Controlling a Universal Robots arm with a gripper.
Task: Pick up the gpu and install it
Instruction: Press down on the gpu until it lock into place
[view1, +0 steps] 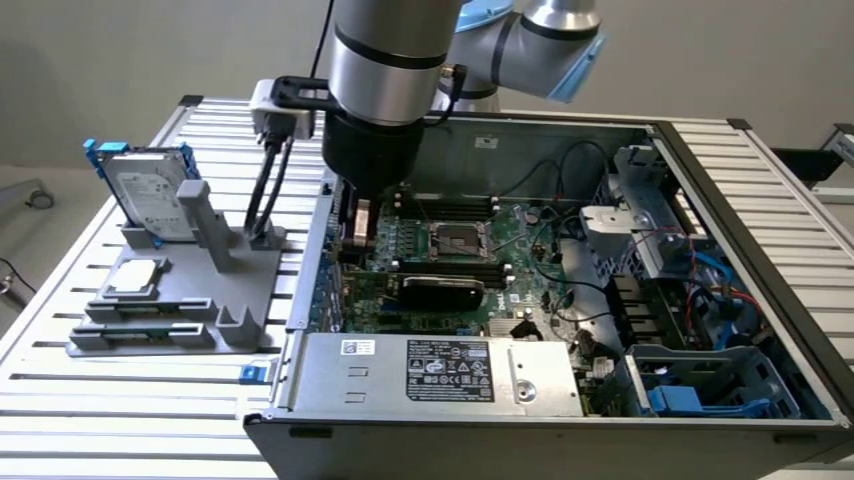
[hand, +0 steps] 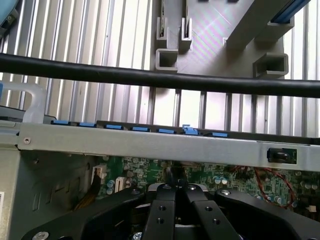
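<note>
A: Gripper right at the wrist lens, black fingers pinched shut together. Where's the gpu?
B: Down in the case, on the motherboard, black face showing, just on the exterior camera's side of the CPU socket.
A: And the gripper from that socket?
B: Low, to the exterior view's left of it, hard by the case wall. Touching the card? No.
A: Wider now.
B: Power supply, nearer the camera than the socket; hard drive well to the exterior view's left of it, upright in the grey holder on the counter.
</note>
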